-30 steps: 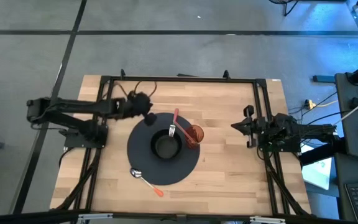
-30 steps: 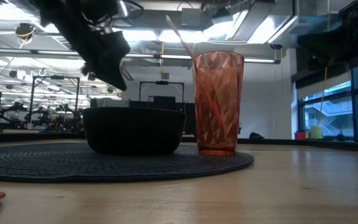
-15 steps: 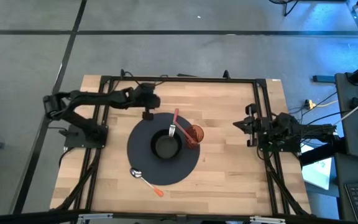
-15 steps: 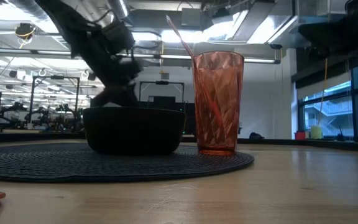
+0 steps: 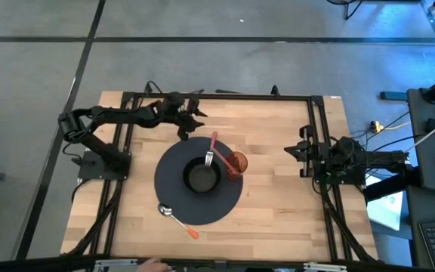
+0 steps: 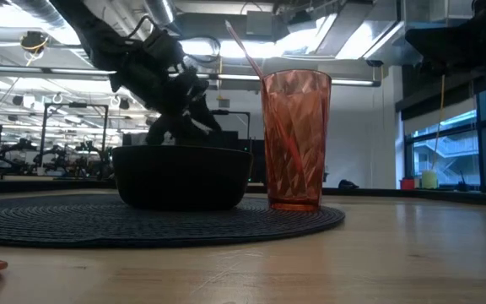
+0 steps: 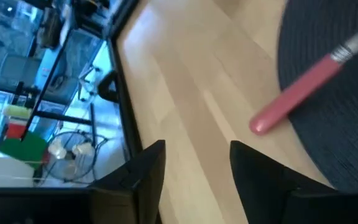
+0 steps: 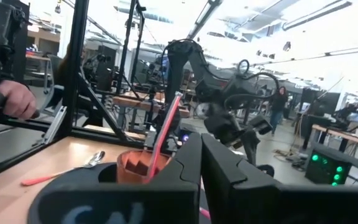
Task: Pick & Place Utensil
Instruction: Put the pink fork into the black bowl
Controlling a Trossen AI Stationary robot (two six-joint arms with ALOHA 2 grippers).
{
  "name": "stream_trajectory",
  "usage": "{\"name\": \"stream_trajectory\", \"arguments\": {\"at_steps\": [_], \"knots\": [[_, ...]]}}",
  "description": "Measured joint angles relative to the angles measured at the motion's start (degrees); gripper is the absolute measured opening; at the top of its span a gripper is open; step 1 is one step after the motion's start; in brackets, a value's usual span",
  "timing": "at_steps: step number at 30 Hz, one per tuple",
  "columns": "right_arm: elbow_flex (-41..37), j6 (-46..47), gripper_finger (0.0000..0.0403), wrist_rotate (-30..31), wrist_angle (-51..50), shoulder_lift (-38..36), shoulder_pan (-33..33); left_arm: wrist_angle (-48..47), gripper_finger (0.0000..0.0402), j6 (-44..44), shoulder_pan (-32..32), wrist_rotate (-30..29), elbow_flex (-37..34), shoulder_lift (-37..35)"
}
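Note:
A dark round mat (image 5: 174, 198) carries a black bowl (image 5: 201, 180) and a red cup (image 5: 236, 164). A pink-handled fork (image 5: 212, 145) shows its tines at the bowl's far right rim, with the handle toward the far edge. In the low view a pink stem (image 6: 245, 49) slants up out of the cup (image 6: 295, 139). A spoon (image 5: 178, 221) with an orange handle lies on the mat's near edge. My left gripper (image 5: 195, 113) hangs open over bare wood just past the mat's far edge. The fork's handle end (image 7: 269, 118) lies ahead of its fingers, untouched. My right gripper (image 8: 201, 155) waits shut at the table's right side.
A black frame (image 5: 217, 96) runs round the table top. Bare wood lies between the mat and my right gripper (image 5: 299, 155). A person's hand (image 8: 10, 99) shows beyond the table in the right wrist view.
My left gripper has gone from over the mat's far left rim toward the far edge and a little to the right. It has opened with nothing between its fingers. The fork, cup, bowl and spoon have stayed where they were.

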Motion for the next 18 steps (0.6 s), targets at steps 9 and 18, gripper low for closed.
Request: {"name": "stream_trajectory", "arguments": {"at_steps": [9,18], "knots": [[0.00,-0.05,0.0007,0.02,0.94,0.00,0.02,-8.25,0.0165,0.00,4.93,14.24,1.80,-0.04],[0.00,0.56,0.0007,0.02,3.77,0.00,0.02,-9.21,0.0168,10.33,3.99,18.96,1.82,1.55]]}}
